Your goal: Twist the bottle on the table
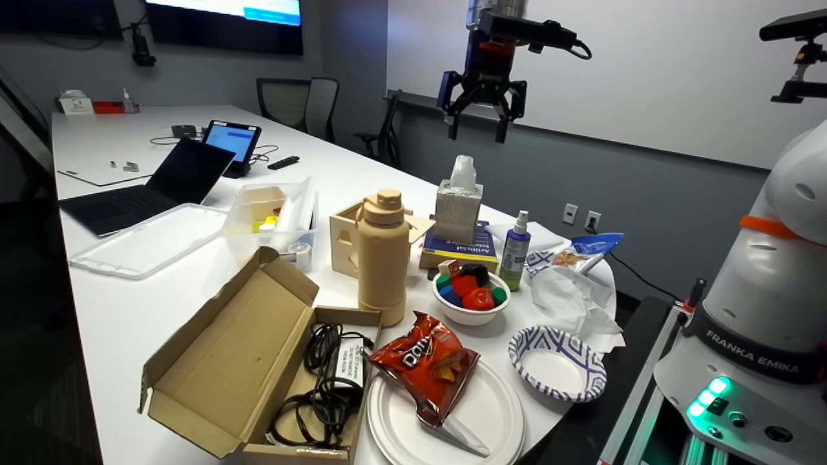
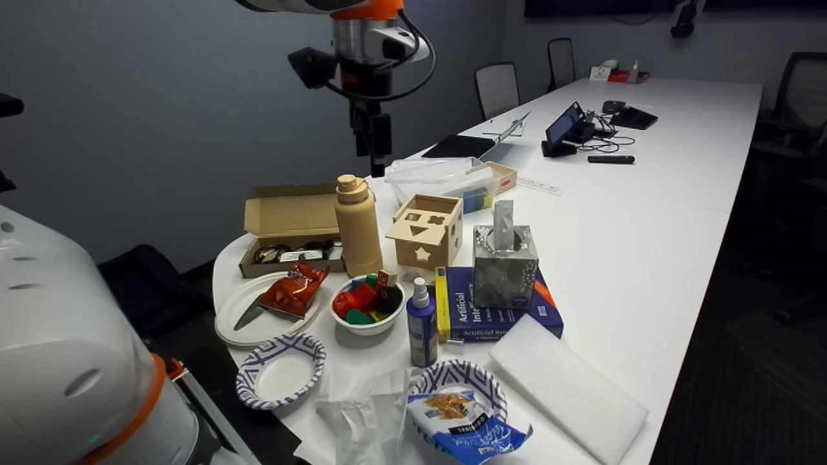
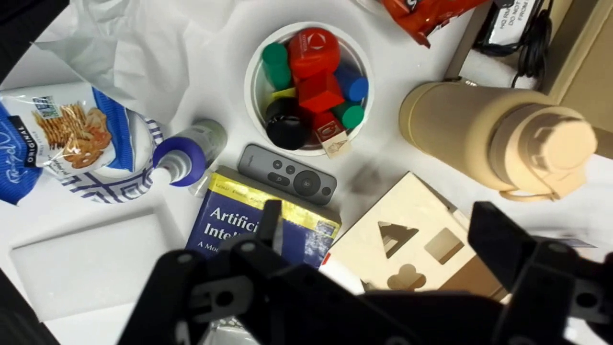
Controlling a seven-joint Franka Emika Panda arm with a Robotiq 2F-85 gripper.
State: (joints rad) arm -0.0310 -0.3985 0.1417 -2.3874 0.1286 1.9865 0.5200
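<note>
Jaws parted and released, pointing down, hang high above the white surface (image 2: 620, 239), well apart from the tall tan bottle (image 1: 382, 265). In both exterior views it stands upright, cap (image 1: 389, 199) on, between an opened cardboard box (image 1: 236, 352) and a wooden box (image 2: 426, 242) with shaped holes; whether it touches the cardboard one, I cannot tell. Near the bottle sit a white bowl (image 1: 471, 316) heaped with coloured pieces (image 1: 477, 287) and a red chip bag (image 1: 426, 361) lying across stacked plates (image 1: 497, 407). A tissue box (image 2: 505, 274) rests on a blue book (image 2: 462, 316), with a spray bottle (image 2: 423, 332) standing just beside the book's corner. From the wrist view, a grey remote (image 3: 287, 175) lies alongside the book's edge, between it and the bowl. Farther off on the surface, a dark laptop (image 1: 155, 181) stands unfolded.
</note>
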